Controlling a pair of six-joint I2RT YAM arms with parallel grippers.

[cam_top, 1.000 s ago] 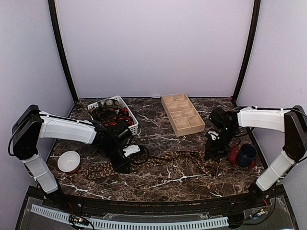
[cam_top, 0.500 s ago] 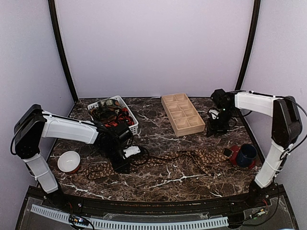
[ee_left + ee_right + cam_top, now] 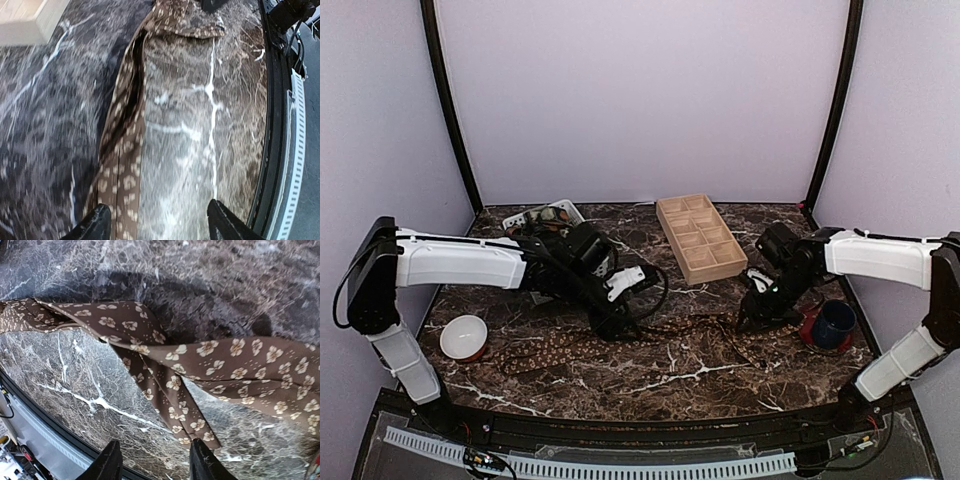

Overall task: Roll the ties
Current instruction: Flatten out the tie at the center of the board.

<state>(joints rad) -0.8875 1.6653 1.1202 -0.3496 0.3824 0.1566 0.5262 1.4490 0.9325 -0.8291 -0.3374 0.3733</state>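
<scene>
A brown tie (image 3: 545, 350) with tan flowers lies stretched across the marble table, from near the bowl to the right arm. My left gripper (image 3: 620, 325) hovers low over its middle. In the left wrist view that gripper (image 3: 157, 225) is open, and the tie (image 3: 125, 150) runs under its left finger. My right gripper (image 3: 750, 318) is over the tie's wide end. Seen from the right wrist, this gripper (image 3: 155, 462) is open and empty, with the folded tie (image 3: 200, 360) just ahead and a narrow tail by the right finger.
A white basket (image 3: 548, 213) holding dark fabric sits at the back left, mostly hidden by the left arm. A wooden compartment tray (image 3: 700, 238) stands at the back centre. A white bowl (image 3: 463, 337) is at the left, and a blue cup (image 3: 835, 323) on a red base at the right.
The left arm swung right from beside the basket to the tie's middle, and its jaws opened. The right arm went back toward the far right, then returned to the tie's wide end.
</scene>
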